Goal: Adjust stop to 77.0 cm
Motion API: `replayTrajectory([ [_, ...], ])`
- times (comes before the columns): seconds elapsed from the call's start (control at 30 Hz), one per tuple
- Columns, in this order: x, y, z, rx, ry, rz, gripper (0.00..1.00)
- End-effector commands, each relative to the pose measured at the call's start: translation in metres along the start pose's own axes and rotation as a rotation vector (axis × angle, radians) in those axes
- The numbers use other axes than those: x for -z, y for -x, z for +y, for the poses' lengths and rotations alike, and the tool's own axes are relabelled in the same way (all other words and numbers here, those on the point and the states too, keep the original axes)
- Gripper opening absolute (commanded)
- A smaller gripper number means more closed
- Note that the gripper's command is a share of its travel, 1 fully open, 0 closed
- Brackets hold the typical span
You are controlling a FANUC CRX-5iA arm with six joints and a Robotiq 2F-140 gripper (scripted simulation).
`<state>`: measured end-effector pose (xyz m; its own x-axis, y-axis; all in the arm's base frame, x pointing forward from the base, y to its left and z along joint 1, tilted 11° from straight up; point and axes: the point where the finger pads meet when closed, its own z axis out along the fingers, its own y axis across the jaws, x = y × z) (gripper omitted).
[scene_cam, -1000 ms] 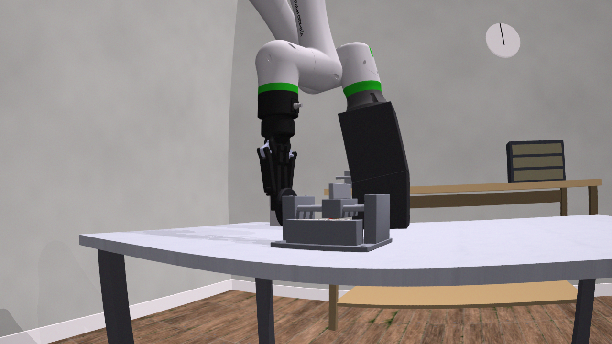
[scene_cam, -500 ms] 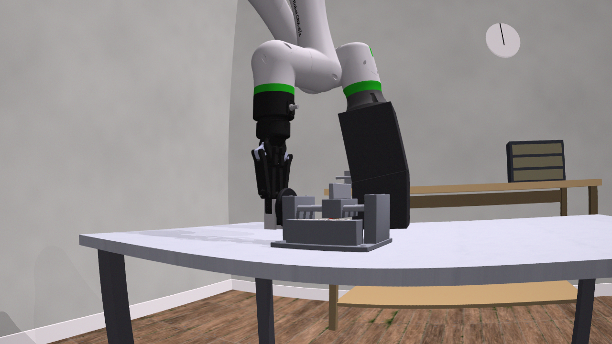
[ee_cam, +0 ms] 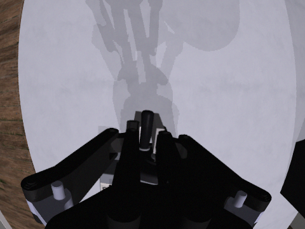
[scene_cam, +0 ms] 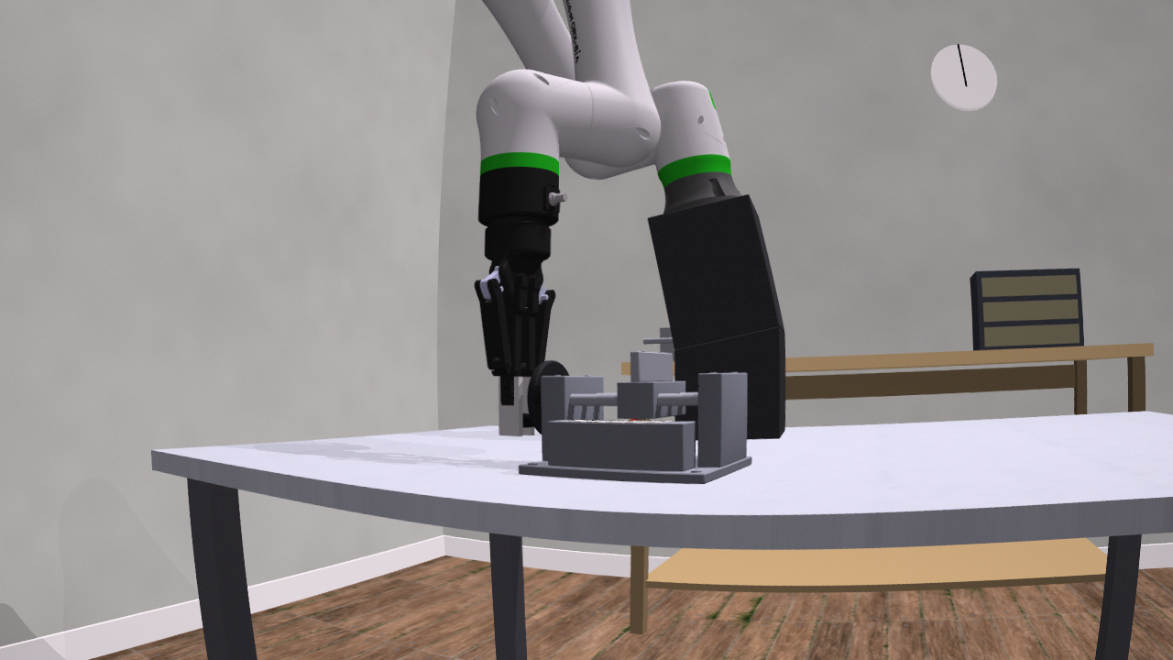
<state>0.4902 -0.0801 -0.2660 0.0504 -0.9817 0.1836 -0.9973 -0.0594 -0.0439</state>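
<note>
Currently, the arm is mid-crank, by my reading: its black gripper points straight down at the left end of a grey stop fixture on a pale, matte table. The fingers are pressed nearly together, pinching the handwheel's crank handle, a slim dark peg seen lengthwise between the fingertips in the wrist view. The handwheel itself is a small black disc standing on edge, just beside the gripper and against the fixture's left block.

The fixture is boxy and dull grey: a flat base plate, two upright end blocks, thin rods running between them, and a square carriage riding on the rods roughly midway. A scale strip with a tiny red mark lies below the carriage (too small to read, so how near the stop is to its target cannot be told).

Likely next: continue circling the handle until the carriage reaches the mark, then spread the fingers and lift away.
</note>
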Motion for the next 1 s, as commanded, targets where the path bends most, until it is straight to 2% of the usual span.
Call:
replayTrajectory([
  [0.0, 0.004, 0.000, -0.005, 0.001, 0.008, -0.004, 0.04],
  [0.27, 0.027, 0.000, -0.012, 0.001, 0.008, -0.004, 0.04],
  [0.37, 0.041, 0.000, -0.007, 0.001, 0.008, -0.004, 0.04],
  [0.57, 0.052, 0.000, 0.010, 0.001, 0.008, -0.004, 0.04],
  [0.77, 0.049, 0.000, 0.032, 0.001, 0.008, -0.004, 0.04],
  [0.97, 0.043, 0.000, 0.040, 0.001, 0.008, -0.004, 0.04],
])
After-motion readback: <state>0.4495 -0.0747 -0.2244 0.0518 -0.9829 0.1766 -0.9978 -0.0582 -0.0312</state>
